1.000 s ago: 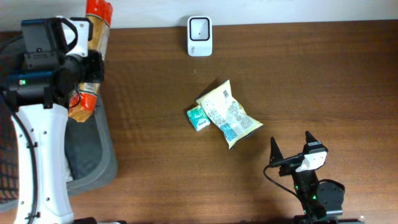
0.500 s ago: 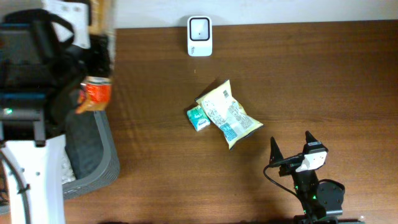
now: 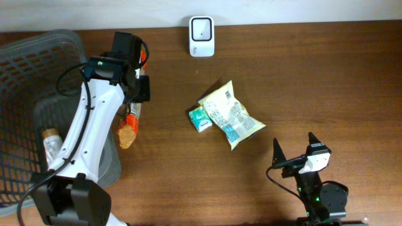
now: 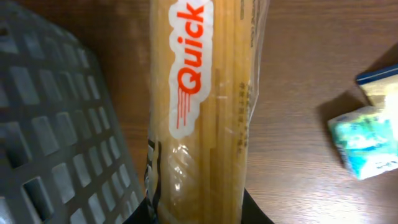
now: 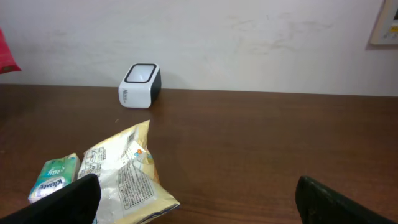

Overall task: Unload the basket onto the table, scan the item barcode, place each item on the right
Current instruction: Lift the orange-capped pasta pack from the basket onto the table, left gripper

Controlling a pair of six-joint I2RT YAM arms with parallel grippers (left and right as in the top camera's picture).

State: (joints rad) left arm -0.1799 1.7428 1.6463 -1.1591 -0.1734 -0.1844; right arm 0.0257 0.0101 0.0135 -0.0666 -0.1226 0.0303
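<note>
Left wrist view showed the left gripper (image 4: 200,218) clamped on the spaghetti pack (image 4: 205,106), likely bound for the table; the right gripper (image 3: 294,143) gaped, idle.

Soft, even light is bathing the dark brown wooden table (image 3: 326,81), leaving only faint shadows. Glare is glinting on the clear plastic spaghetti packet (image 4: 205,112), looking slightly soft up close.
</note>
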